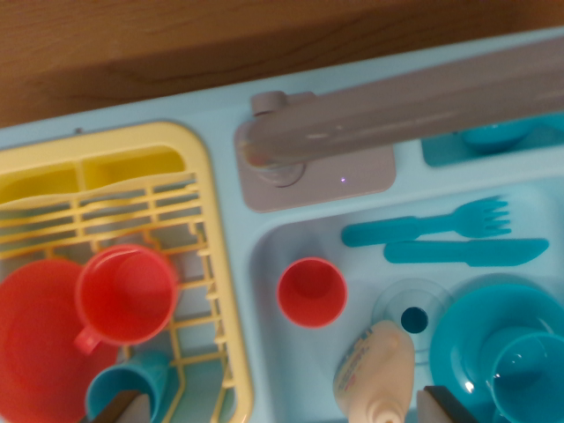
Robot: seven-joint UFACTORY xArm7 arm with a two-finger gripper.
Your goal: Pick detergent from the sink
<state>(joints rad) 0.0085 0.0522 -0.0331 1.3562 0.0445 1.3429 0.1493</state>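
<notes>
The pale blue plastic toy sink [264, 256] still holds everything, so nothing is picked yet. At its near edge the cream-coloured detergent bottle [374, 370] lies on its side beside the small red plastic cup [312, 292]. The gripper [278, 407] shows only two dark fingertips [119, 408] at the bottom, spread wide and holding nothing, though blur makes this uncertain; descending, closing and lifting remain.

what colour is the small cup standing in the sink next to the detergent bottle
Red. The cup stands in the pale blue sink, left of the cream detergent bottle; the wrist view shows it.
</notes>
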